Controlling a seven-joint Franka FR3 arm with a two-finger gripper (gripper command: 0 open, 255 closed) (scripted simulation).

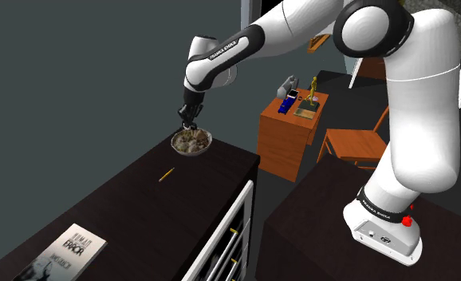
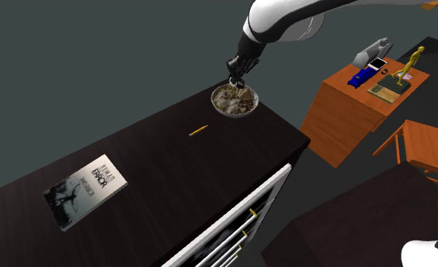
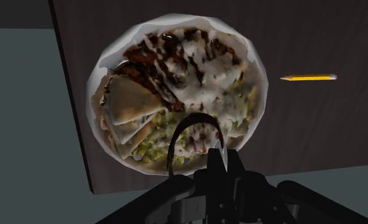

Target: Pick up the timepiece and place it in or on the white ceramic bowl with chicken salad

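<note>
- While the white bowl point(image 3: 100, 79) holds salad point(image 3: 176, 76), the gripper point(image 3: 219, 170) hangs just above it.
- Its fingers point(image 3: 205, 181) clasp the watch point(image 3: 216, 153); the black strap point(image 3: 195, 116) loops over the salad.

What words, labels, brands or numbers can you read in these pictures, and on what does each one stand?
"FRANKA EMIKA": along the white forearm of the robot, shoulder view.
"FRANKA EMIKA": on the dark band just above the robot's foot, shoulder view.
Cover of the book: large title and small print, too blurred to read.
No numbers or signs can be read.
</note>
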